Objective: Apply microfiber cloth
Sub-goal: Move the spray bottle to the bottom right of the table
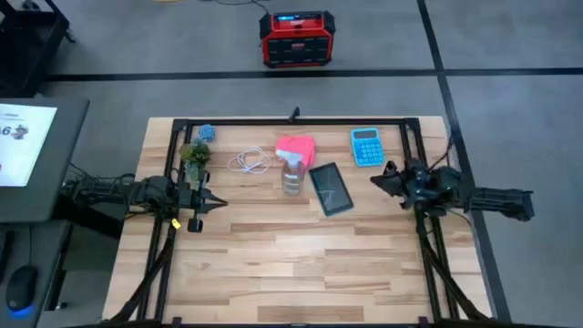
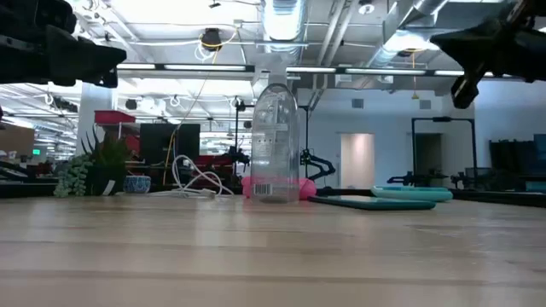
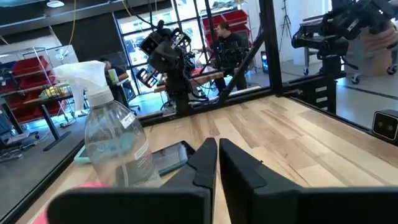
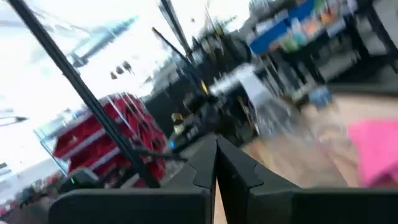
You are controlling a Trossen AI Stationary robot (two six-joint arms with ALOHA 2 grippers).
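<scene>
- Lying on the wooden surface, the pink microfiber cloth sits just behind the clear spray bottle, untouched.
- Dark phone lies beside the bottle; blue calculator farther right.
- Left pincer hovers at the left, fingers pressed together, holding nothing.
- Right pincer hovers near the phone, likewise closed and empty.

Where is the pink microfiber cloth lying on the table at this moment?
In the high view, the microfiber cloth lies near the table's far edge, about midway across, just behind the clear spray bottle, with the blue calculator to its right.
</scene>
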